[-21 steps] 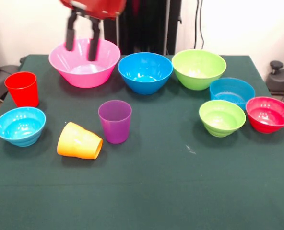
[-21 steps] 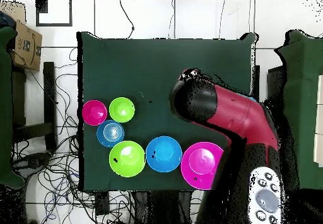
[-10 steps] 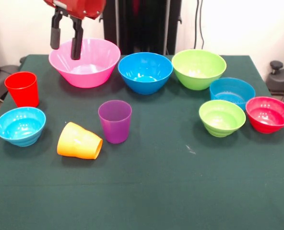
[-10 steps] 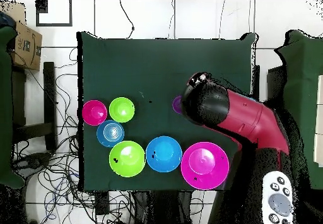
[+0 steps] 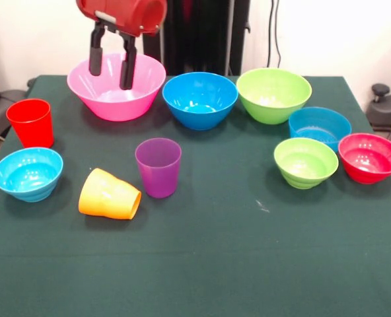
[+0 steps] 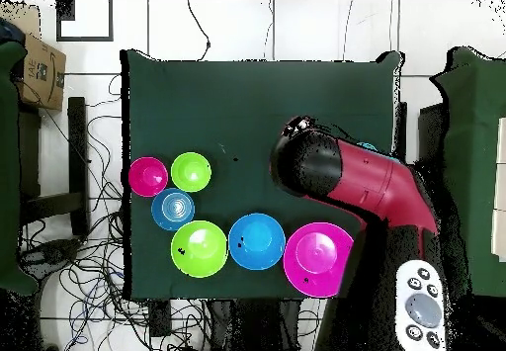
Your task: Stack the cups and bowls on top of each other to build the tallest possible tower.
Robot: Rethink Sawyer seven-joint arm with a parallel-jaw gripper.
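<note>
claw (image 5: 110, 66): hanging over the table in front of the pink bowl (image 5: 116, 86), fingers spread apart, nothing in them
cups: 3 total. red cup (image 5: 30, 123) upright, off to the left of the claw in the front view and farther from the camera; purple cup (image 5: 158, 167) upright, roughly beneath the claw
orange cup (image 5: 109, 195): tipped on its side just left of the purple one, mouth pointing left, long axis roughly left-right
bowls: 7, all mouth-up on the counter (image 5: 215, 264); pink behind the claw, the other six sit apart, nothing stacked
</note>
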